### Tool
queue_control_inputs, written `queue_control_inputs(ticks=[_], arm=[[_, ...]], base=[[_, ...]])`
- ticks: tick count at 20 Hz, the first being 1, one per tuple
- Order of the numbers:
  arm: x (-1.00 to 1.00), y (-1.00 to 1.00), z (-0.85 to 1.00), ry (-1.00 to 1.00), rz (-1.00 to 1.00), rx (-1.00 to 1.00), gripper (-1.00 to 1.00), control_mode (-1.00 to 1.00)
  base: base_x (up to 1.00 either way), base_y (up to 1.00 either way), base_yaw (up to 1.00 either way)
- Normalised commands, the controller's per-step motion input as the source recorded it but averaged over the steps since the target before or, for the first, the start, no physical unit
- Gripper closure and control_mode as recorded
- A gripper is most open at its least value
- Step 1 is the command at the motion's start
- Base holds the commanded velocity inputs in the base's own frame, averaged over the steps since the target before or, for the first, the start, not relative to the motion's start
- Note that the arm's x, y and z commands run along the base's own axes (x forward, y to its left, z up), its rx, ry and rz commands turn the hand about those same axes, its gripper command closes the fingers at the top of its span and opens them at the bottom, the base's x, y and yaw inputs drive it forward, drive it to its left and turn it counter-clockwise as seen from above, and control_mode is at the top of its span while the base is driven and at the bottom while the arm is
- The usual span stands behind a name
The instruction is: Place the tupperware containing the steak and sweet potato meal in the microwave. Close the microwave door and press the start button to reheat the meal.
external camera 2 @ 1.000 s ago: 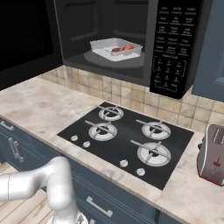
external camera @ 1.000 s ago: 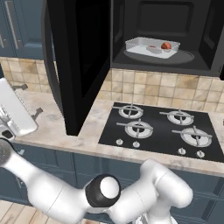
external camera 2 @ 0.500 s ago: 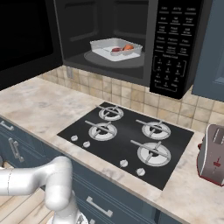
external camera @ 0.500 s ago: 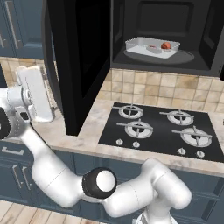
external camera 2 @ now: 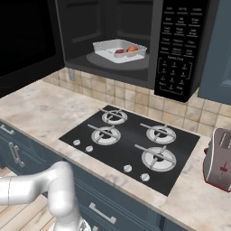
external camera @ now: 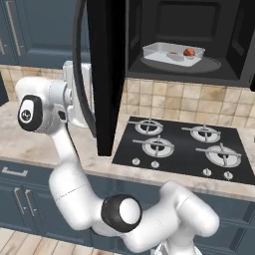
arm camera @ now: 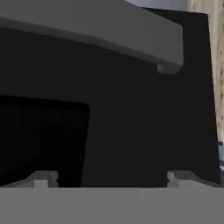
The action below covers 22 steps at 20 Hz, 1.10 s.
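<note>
While the door (external camera: 105, 74) of the microwave (external camera 2: 135, 40) stands wide open, the tupperware (external camera 2: 119, 49) sits inside on the round grey turntable (external camera: 182, 63). Two bits of food lie in the tray, the dark red steak (external camera 2: 119, 52) and the orange sweet potato (external camera 2: 131, 48), side by side. From the left base view the sweet potato (external camera: 188, 52) is at the right end of the tupperware (external camera: 172, 53).

The white arm bends up on the left side of the door, and its hand is just behind the door's outer face. The end effector (arm camera: 109, 177) is spread wide with nothing in it. Its two small tips point at the flat black door (arm camera: 131, 109), very near it, but I cannot tell if they touch. A grey handle bar (arm camera: 96, 30) runs across the top of the hand view.

Under the microwave is a black stove (external camera 2: 131, 142) with four burners, set in the pale stone table (external camera 2: 40, 113). A red and silver toaster (external camera 2: 219, 160) stands on the table to the right of the stove. The black button panel (external camera 2: 178, 49) is on the right side of the microwave. Blue cabinets (external camera: 40, 30) hang on the wall to the left.
</note>
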Motion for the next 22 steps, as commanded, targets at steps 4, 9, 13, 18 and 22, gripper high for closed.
queue_control_inputs(ticks=[4,9,13,18,22], arm=[[-0.22,-1.0,0.17,-0.05,-0.14,0.02,-1.0,-1.0],[-0.18,-1.0,0.11,-0.03,-0.08,0.02,-1.0,-1.0],[-0.02,-1.0,0.02,-0.02,0.0,0.03,-1.0,-1.0],[0.05,-0.99,0.0,-0.02,0.01,0.06,-1.0,-1.0],[0.29,-0.88,0.0,-0.02,0.08,0.09,-1.0,-1.0]], base=[[0.0,0.0,0.0],[0.0,0.0,0.0],[0.0,0.0,0.0],[0.0,0.0,0.0],[0.0,0.0,0.0]])
